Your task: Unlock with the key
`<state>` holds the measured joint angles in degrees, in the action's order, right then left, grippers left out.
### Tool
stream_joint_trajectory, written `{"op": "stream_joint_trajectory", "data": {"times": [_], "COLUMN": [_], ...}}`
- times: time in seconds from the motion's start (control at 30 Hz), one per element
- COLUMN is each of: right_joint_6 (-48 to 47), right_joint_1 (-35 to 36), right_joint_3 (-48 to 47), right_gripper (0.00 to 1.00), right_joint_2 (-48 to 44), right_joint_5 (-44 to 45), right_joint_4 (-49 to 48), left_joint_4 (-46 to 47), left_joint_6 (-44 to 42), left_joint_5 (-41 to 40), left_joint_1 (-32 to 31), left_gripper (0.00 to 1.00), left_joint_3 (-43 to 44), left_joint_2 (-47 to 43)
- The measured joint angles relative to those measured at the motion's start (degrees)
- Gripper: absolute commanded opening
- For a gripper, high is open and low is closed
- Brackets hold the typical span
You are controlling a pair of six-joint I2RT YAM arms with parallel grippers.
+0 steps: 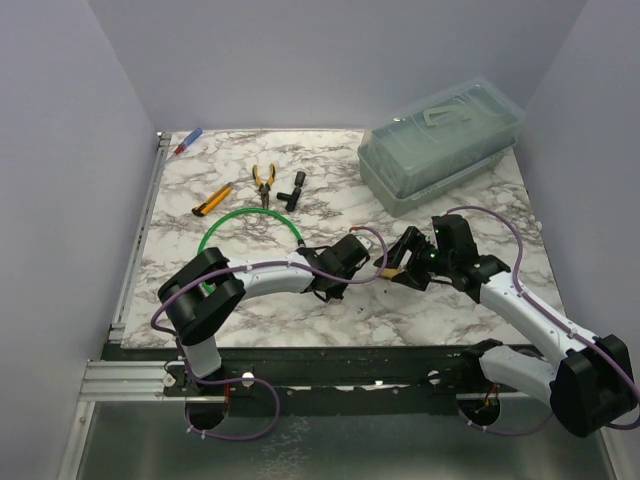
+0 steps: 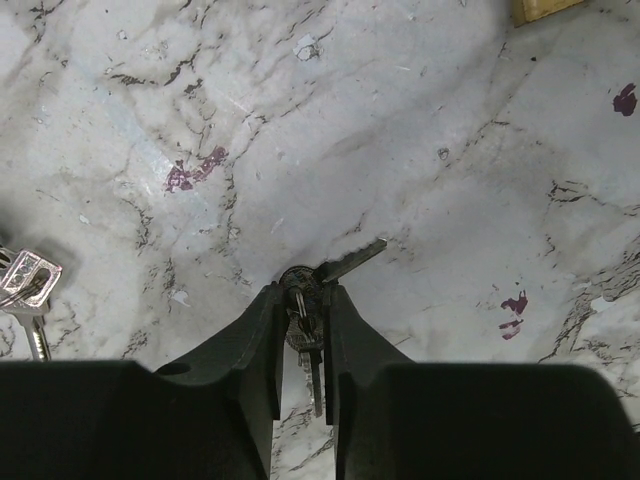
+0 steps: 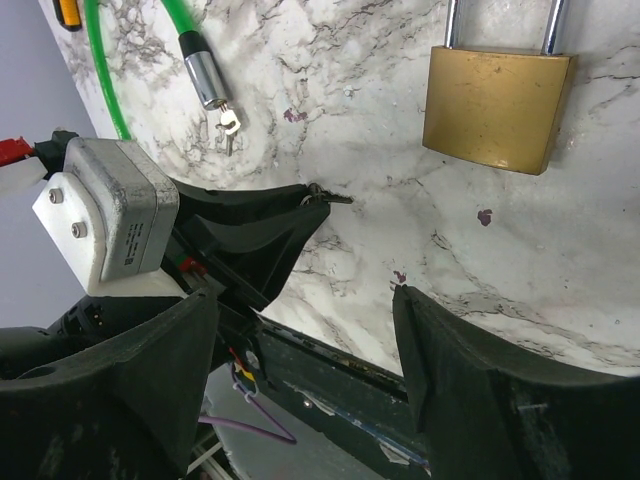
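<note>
Counter (image 1: 330, 150): white marble, grey-black veining, a few maroon specks. Cord (image 1: 250, 213), centre left of top view: bright green. Key (image 2: 352, 260): silver. Padlock (image 3: 497, 108), upper right of right wrist view: brass body, silver shackle. Pliers (image 1: 264, 180): orange-yellow handles. Knife (image 1: 212, 200): yellow-orange. Box (image 1: 440, 145), upper right: translucent grey-green. Walls (image 1: 60, 150): pale lavender.

Padlock (image 3: 497, 108) shackle cut off; key (image 2: 352, 259) bow prob. hidden.

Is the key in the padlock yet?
Out. The key sits between the fingers of the left gripper, over bare marble; the padlock lies apart from it.
</note>
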<state>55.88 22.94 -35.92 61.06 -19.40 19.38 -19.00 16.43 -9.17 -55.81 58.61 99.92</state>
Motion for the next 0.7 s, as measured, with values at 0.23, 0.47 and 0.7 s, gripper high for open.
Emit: {"op": "stream_joint_trajectory", "data": {"times": [0.23, 0.47, 0.7], "right_joint_6": [0.0, 0.0, 0.0], "right_joint_1": [0.0, 0.0, 0.0], "right_joint_3": [0.0, 0.0, 0.0], "right_gripper": [0.75, 0.75, 0.75], "right_joint_2": [-0.5, -0.6, -0.3], "right_joint_5": [0.0, 0.0, 0.0], "right_joint_4": [0.0, 0.0, -0.5], "left_joint_4": [0.1, 0.8, 1.0], "left_joint_6": [-0.2, 0.3, 1.3], "left_joint_5": [0.6, 1.1, 2.5], "left_joint_1": [0.3, 0.5, 0.7], "left_gripper": [0.12, 0.1, 0.09], "left_joint_3": [0.0, -1.2, -3.5], "left_joint_2": [-0.1, -1.3, -4.3]}}
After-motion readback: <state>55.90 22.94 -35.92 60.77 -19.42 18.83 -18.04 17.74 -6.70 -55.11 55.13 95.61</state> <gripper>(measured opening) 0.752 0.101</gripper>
